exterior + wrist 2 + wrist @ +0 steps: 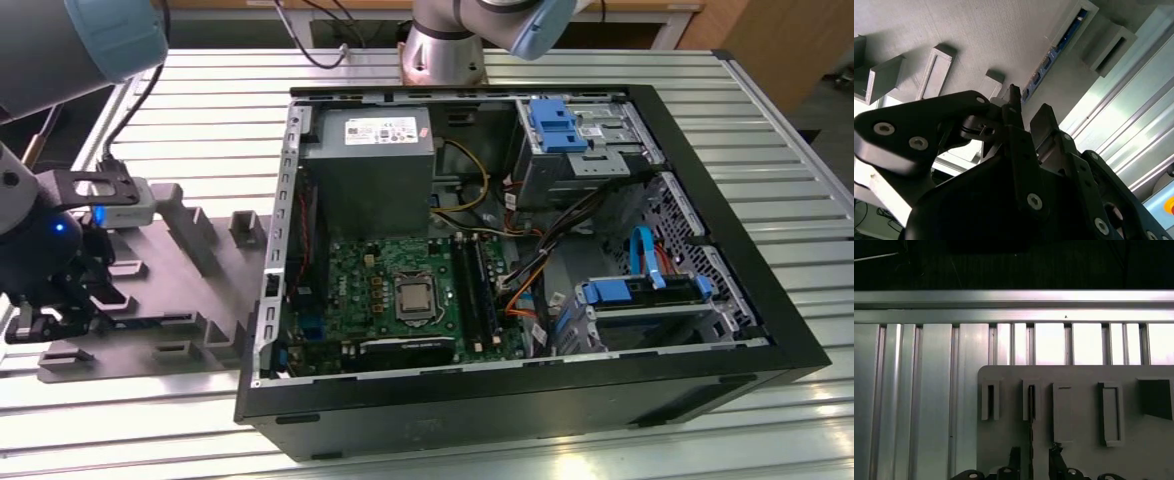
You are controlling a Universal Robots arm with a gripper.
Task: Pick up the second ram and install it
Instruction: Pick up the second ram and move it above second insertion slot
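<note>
At the exterior view's left, the gripper hangs low over the grey tray, which lies on the ribbed metal table just beside the open computer case.

The memory stick is in that tray, not in the machine. It stands on its long edge in a narrow slot between raised blocks. In the first wrist view it shows edge-on as a thin dark line running down between the two fingers. They are spread, one on each side, with gaps showing, so the gripper grasps nothing yet.

The step in hand looks like the grasp itself. To do it well, the stick should sit midway between the fingers and parallel to them, as it roughly does now. Then both pads meet the flat faces together and do not push it sideways against the slot. The fingers should go deep enough for a firm hold without striking the tray's blocks. A skewed or shallow pinch would probably let the thin board twist.

Further right, inside the case, the green motherboard lies flat, with its long dark memory slots well apart from the gripper.
</note>
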